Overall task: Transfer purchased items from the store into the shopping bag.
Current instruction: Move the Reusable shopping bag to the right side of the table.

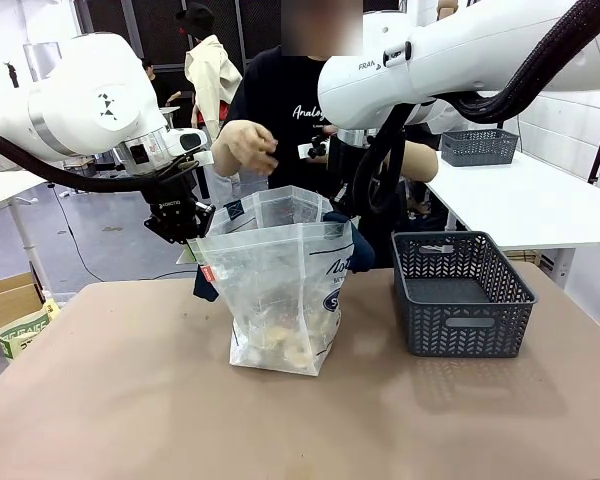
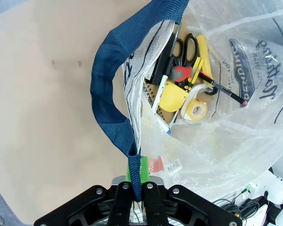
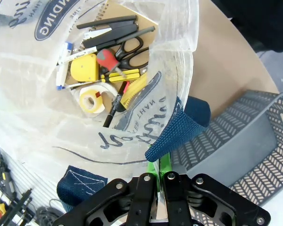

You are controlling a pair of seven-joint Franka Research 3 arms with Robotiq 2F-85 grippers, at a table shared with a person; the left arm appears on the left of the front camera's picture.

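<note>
Bag (image 1: pixel 280 300) stands open mid-table beside the basket (image 1: pixel 467 325), goods (image 2: pixel 184 92) pooled inside. Left gripper (image 2: pixel 134 181) and right gripper (image 3: pixel 159 170) each clamp a blue handle (image 2: pixel 106 94) — the film looks soft, slippery, prone to sagging; the woven handles are the firm place to hold.

The left arm (image 1: pixel 80 100) comes in from the left, its wrist bent so the left gripper (image 1: pixel 183 222) points down and slightly right, held well above the table. Its fingers are closed, green pads (image 2: pixel 129 173) pinching the left navy handle (image 2: pixel 106 94) between them. The right arm (image 1: pixel 460 50) reaches in high from the right and crosses toward the middle, then its wrist drops downward. The right gripper (image 3: pixel 159 178) is closed too, clamped on the right navy handle (image 3: pixel 172 136).
</note>
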